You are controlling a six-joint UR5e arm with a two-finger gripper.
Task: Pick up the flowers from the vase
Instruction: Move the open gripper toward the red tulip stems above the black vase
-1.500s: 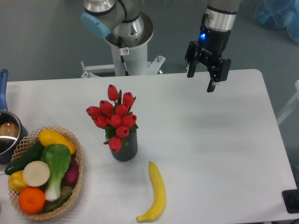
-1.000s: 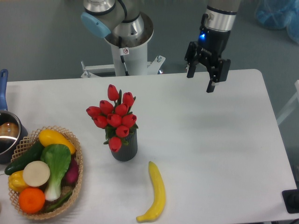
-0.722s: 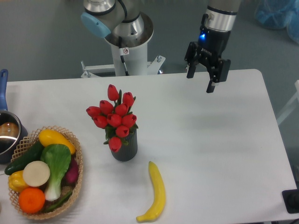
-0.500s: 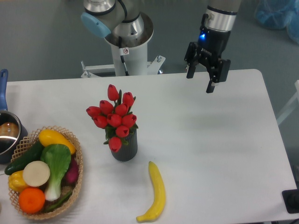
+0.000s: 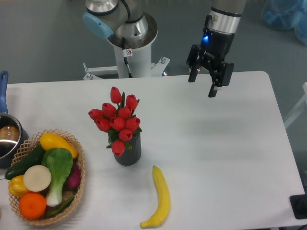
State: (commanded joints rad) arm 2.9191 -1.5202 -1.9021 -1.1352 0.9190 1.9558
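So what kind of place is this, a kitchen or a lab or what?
Most likely a robotics lab set up as a tabletop test scene: a robot arm's pedestal stands by a plain white table, with props laid out, flowers in a vase and a banana.

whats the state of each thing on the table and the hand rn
hand: open, empty, above the table's far edge
flowers: upright in the vase, untouched
vase: standing, holding the flowers
banana: lying flat on the table
basket: full of produce
pot: partly cut off at the left edge

There's a small warning sticker on the arm's pedestal.
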